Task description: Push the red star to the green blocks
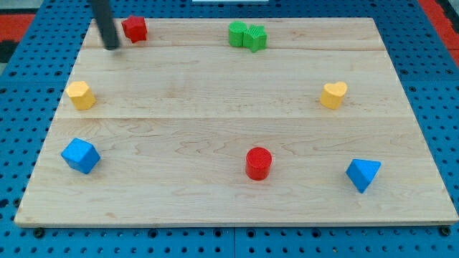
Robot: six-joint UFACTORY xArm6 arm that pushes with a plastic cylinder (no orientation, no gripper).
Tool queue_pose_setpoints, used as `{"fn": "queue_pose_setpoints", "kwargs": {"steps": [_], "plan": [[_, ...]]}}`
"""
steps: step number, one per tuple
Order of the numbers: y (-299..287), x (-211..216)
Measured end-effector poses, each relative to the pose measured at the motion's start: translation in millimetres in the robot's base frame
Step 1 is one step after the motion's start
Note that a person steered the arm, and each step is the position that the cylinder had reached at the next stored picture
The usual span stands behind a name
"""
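Currently, the red star [134,29] is found near the top-left corner of the desk [215,107], with my tip [112,47] set just beside it on the view's left and slightly lower, apparently not yet touching. No fingers are fitted to this rod, so nothing can be said to be open, closed or gripping. The two green blocks [247,36] are seen touching each other along the top edge, well apart from the star toward the view's right. From here, a push delivered below the star's centre could probably spin it or drive it upward off the desk's near top edge, since little margin is left there; a glancing contact on one of its points might also let it slip past the rod. A push carried too far could scatter the green pair. The blocks appear to be matte, smooth-faced plastic, likely light and easily slid over the smooth, pale wooden planks. Elsewhere a red cylinder [258,163], two yellow blocks [80,94] [333,94] and two blue blocks [79,155] [363,174] are scattered, clear of the likely path.
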State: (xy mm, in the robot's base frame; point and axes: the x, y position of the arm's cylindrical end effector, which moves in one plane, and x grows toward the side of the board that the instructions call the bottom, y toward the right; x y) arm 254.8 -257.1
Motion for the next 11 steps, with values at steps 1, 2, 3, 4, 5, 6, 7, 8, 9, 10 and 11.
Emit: {"fn": "queue_pose_setpoints", "kwargs": {"steps": [1, 2, 3, 4, 5, 6, 7, 8, 9, 10, 11], "plan": [[-2.3, -41.9], [43.0, -47.4], [117.6, -35.3], [143.8, 6.6], [134.3, -7.3], [145.4, -26.9], [172.6, -24.8], [175.0, -24.8], [175.3, -18.7], [175.6, -3.8], [98.6, 13.5]]}}
